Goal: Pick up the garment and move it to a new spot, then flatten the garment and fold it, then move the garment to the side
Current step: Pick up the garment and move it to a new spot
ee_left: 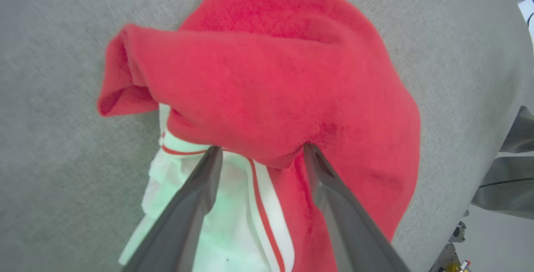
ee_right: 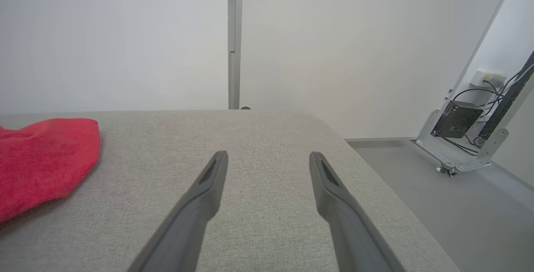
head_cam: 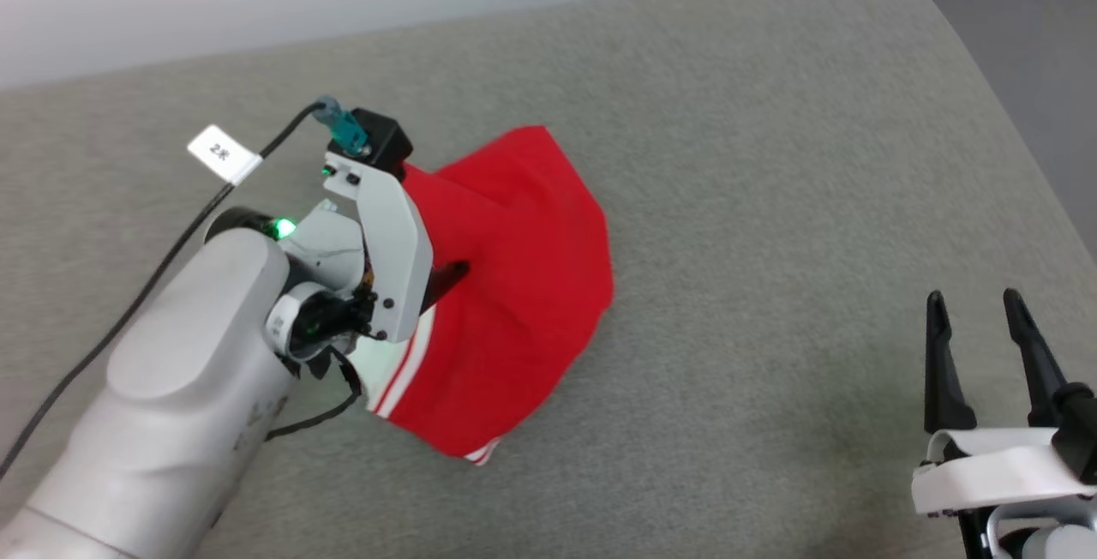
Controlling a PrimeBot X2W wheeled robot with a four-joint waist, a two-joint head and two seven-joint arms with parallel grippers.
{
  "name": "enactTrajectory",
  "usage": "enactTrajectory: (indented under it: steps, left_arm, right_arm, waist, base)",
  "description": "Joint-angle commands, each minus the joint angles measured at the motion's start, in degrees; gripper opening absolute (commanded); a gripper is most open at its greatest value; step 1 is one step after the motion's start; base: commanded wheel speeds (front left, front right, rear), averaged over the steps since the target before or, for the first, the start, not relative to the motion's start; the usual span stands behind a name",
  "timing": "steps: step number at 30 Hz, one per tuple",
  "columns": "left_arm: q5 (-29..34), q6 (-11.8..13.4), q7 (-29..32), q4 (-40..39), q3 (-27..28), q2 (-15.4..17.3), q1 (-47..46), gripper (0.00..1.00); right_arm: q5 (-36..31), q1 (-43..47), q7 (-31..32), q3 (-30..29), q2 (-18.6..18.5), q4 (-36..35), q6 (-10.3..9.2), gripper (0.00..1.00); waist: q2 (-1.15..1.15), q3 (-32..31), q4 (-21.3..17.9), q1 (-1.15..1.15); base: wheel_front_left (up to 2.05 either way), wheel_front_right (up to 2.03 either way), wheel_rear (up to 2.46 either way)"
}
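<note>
The garment (head_cam: 531, 242) is soft and light — pinch it at the striped sleeve end (ee_left: 233, 222). Left gripper (ee_left: 263, 149) spread wide, seemingly holding nothing; right gripper (head_cam: 973, 297) open, empty.

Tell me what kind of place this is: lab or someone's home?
Probably a lab or test room, not a home: bare white walls, a grey fabric-covered table, and a black box on a metal frame near a wall socket.

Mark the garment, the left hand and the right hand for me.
garment (head_cam: 531, 285): head view, on its red body fabric.
left hand (ee_left: 263, 149): left wrist view, midway between its fingertips.
right hand (head_cam: 973, 296): head view, midway between its fingertips.
</note>
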Motion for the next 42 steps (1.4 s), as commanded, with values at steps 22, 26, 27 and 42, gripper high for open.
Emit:
enactTrajectory:
  steps: [22,26,27,42]
  left_arm:
    - [6.61,1.29,-53.12,-15.81,7.01,2.5,24.34,1.0]
    - [8.68,2.31,-58.43,-16.88,8.55,1.38,29.52,1.0]
    - [9.18,2.67,-58.8,-17.14,9.26,1.01,30.91,1.0]
    - [25.16,-0.53,-59.21,-27.51,31.09,-14.23,49.74,1.0]
  right_arm:
    - [-3.49,6.43,-0.07,6.54,0.06,-1.61,-0.06,1.0]
    - [-2.6,7.67,-0.07,6.81,0.07,-0.6,-0.06,1.0]
    - [-2.37,7.7,-0.07,6.91,0.06,-0.35,-0.06,1.0]
    - [-2.21,9.96,-0.07,7.5,0.07,-0.46,-0.06,1.0]
  waist:
    - [0.0,-13.7,18.9,0.0]
    - [0.0,-14.82,20.96,0.0]
    - [0.0,-15.06,21.4,0.0]
    - [0.0,-18.13,25.45,0.0]
  base:
    - [0.0,0.0,0.0]
    - [0.0,0.0,0.0]
    - [0.0,0.0,0.0]
    - [0.0,0.0,0.0]
